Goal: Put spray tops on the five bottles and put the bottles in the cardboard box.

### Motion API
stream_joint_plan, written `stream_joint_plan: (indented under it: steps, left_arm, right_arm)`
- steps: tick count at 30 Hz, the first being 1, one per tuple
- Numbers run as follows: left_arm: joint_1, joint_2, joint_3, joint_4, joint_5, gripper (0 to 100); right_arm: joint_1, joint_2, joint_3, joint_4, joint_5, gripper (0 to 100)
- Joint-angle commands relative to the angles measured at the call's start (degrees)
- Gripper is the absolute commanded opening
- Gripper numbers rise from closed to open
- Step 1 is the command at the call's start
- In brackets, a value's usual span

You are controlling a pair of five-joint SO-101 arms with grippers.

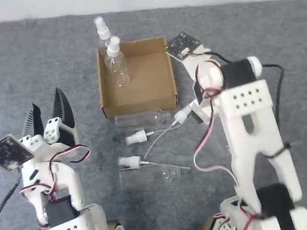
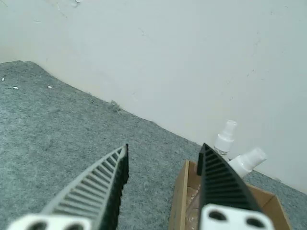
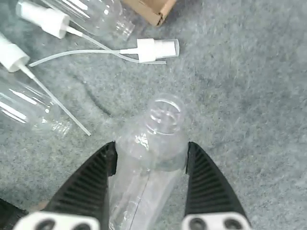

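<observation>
clear bottle (image 3: pixel 152 139) — base cut off, cardboard box (image 2: pixel 178 201) — partly cropped

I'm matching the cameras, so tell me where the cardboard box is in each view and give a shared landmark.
High view: cardboard box in the upper middle, open side up.
Left wrist view: a corner of it beyond the left gripper, partly behind one finger.
Right wrist view: one corner, beside the capless bottle and its neck.
Shared landmark: that capless bottle lies along the box's near wall in the high view too.
</observation>
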Motion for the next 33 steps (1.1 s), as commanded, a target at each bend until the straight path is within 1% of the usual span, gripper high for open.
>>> stream_joint_plan:
  steps: [1,4,6,9,18,28,31,33]
  left_arm:
    - [0.00,-1.05,-0.75,-1.85,0.26,22]
    - [0.00,-1.05,-0.75,-1.85,0.26,22]
    - [0.00,-1.05,-0.75,-1.85,0.26,22]
    - [0.00,-1.05,-0.75,-1.93,0.26,22]
    - [0.09,-1.05,-0.84,-1.93,0.26,22]
    - [0.09,-1.05,-1.98,-1.67,0.26,22]
    - [0.09,-1.05,-4.09,0.44,0.26,22]
    - [0.09,-0.70,-6.46,2.73,-0.18,22]
  right_arm:
    - [-0.48,-6.81,0.09,1.45,0.62,2.0]
    - [-0.48,-10.68,1.76,1.19,-0.70,2.0]
    - [-0.48,-13.76,4.04,-1.10,-3.34,2.0]
    - [-0.48,-18.51,9.85,-6.46,-4.92,2.0]
    - [-0.31,-29.58,30.42,-24.48,-5.01,2.0]
    - [-0.04,-35.03,43.43,-36.44,-5.36,2.0]
    - [0.22,-35.21,46.33,-40.13,-9.41,2.0]
    - [2.07,-35.21,47.38,-41.98,-11.43,2.0]
